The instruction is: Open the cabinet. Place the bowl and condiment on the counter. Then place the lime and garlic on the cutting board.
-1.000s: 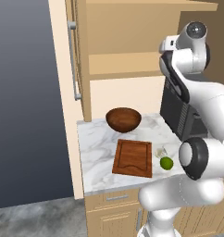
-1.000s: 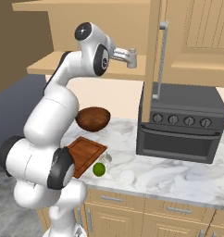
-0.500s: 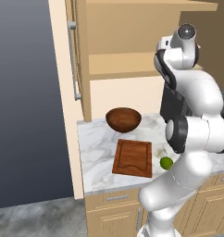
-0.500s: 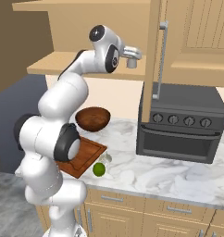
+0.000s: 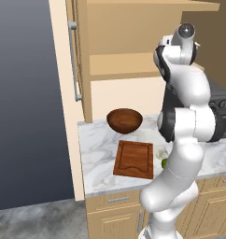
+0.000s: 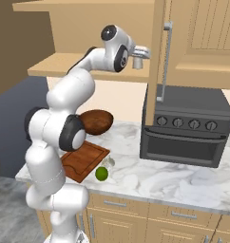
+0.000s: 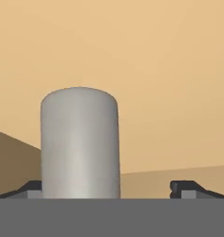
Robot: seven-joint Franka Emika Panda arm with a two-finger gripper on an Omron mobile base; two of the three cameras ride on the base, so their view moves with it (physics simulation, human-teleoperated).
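My claw [image 6: 138,63] reaches into the open cabinet [image 6: 193,42] at shelf height, its fingertips [image 7: 187,187] spread wide with the condiment [image 7: 79,143] standing upright between them, close against one tip (the other is well apart, so nothing is clamped). Below on the countertop [image 5: 98,154] the bowl [image 5: 124,120] sits just behind the cutting board [image 5: 134,159]. The lime [image 6: 101,173] and garlic [image 6: 109,162] lie on the marble just beside the board's edge. A dark oven [image 6: 186,126] stands further along.
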